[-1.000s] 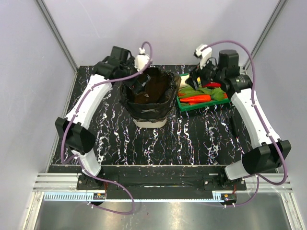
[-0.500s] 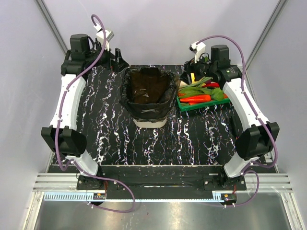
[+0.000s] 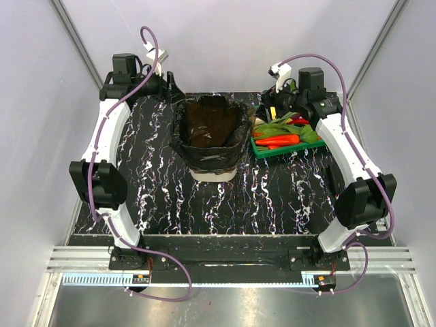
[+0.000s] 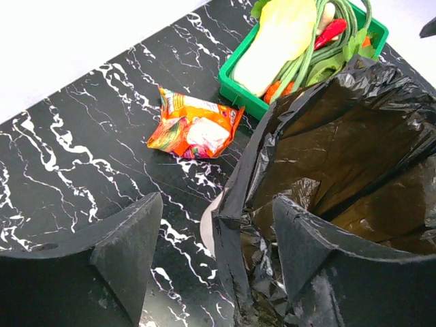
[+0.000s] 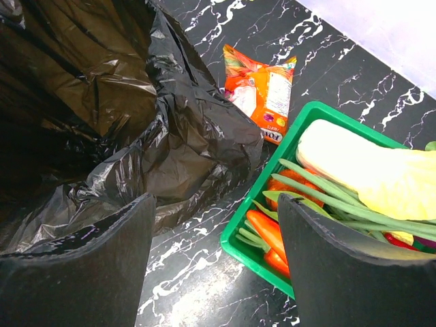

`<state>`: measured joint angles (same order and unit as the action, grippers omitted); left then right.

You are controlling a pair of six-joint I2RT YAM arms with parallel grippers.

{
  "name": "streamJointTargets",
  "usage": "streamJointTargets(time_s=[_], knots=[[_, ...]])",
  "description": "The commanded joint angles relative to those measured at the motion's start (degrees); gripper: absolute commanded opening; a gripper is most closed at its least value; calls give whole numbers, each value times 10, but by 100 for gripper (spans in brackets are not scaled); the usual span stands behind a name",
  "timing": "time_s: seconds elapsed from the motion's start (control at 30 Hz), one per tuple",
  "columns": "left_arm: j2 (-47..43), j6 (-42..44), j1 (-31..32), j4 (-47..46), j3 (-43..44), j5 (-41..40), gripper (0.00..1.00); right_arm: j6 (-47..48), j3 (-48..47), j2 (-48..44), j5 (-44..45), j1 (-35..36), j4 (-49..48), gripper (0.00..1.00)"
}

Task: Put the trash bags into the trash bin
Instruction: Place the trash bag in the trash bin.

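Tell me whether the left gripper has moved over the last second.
Yes. The left gripper pulled back from over the trash bin and now sits left of its far-left corner.

A robotics lab test cell: plain pale panel walls point(image 3: 225, 41) framed by aluminium posts point(image 3: 80, 51) at upper left and right, a black marbled bench point(image 3: 170, 197), and an extruded metal rail point(image 3: 68, 260) across the bottom.
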<state>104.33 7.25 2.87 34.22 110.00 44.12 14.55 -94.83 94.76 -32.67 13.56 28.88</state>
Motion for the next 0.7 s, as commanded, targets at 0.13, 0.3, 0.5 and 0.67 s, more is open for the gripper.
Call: streamJointTargets(time_s=[0.13, 0.3, 0.5, 0.67], knots=[[9, -4, -5, -21, 19, 38, 61, 0, 22, -44, -8, 3, -25, 77], [16, -4, -6, -19, 21, 43, 52, 0, 29, -48, -7, 3, -24, 78], [26, -4, -6, -12, 29, 49, 32, 2, 33, -52, -6, 3, -24, 78], [30, -7, -8, -13, 31, 53, 13, 5, 38, -54, -5, 3, -24, 78]])
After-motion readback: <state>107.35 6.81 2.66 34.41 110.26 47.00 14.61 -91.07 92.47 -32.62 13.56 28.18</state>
